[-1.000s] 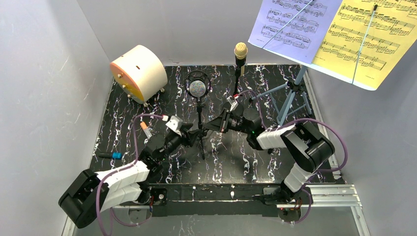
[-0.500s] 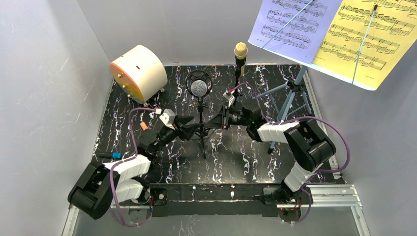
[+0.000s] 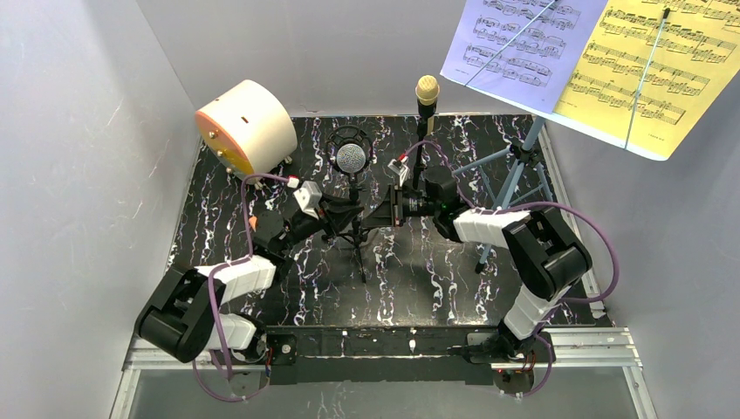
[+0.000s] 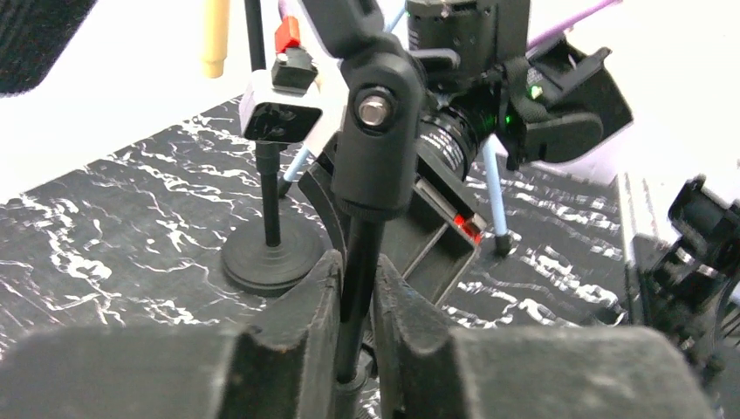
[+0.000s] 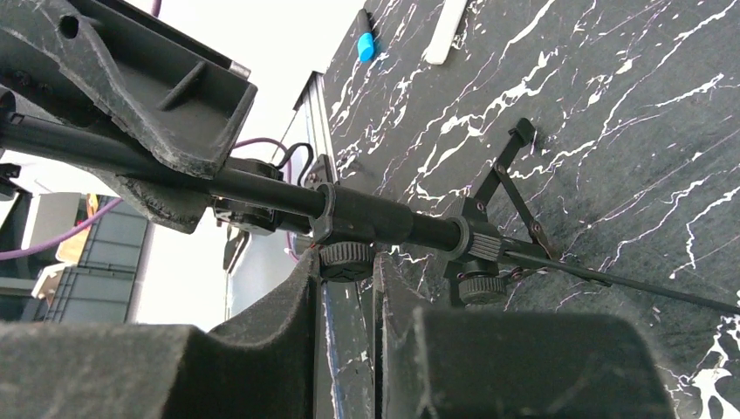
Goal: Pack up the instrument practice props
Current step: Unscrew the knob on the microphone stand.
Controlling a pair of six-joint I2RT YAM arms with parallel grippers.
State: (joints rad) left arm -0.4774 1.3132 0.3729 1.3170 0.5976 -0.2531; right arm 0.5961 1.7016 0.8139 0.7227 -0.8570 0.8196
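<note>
The silver-headed microphone (image 3: 352, 157) stands on the black tripod pole (image 3: 357, 229) at mid-table. My left gripper (image 3: 339, 215) is shut on the pole's thin shaft (image 4: 359, 279) from the left. My right gripper (image 3: 377, 216) comes from the right, its fingertips (image 5: 307, 278) pinching the pole's clamp knob (image 5: 346, 258). The tripod legs (image 5: 517, 185) are spread on the mat. The cream microphone (image 3: 427, 89) sits on the round-base pole (image 4: 271, 258) behind. The blue music rack (image 3: 515, 171) at the right holds lavender (image 3: 515, 39) and yellow (image 3: 654, 61) score sheets.
A big cream cylinder with an orange face (image 3: 247, 129) lies at the back left. A blue-capped pen (image 5: 367, 44) and a white stick (image 5: 443, 22) lie on the black marbled mat (image 3: 410, 279). Grey walls close in at left, back and right.
Both grippers have reached in from either side to the tripod pole. The left has closed on its shaft. The right has closed on the clamp knob.
</note>
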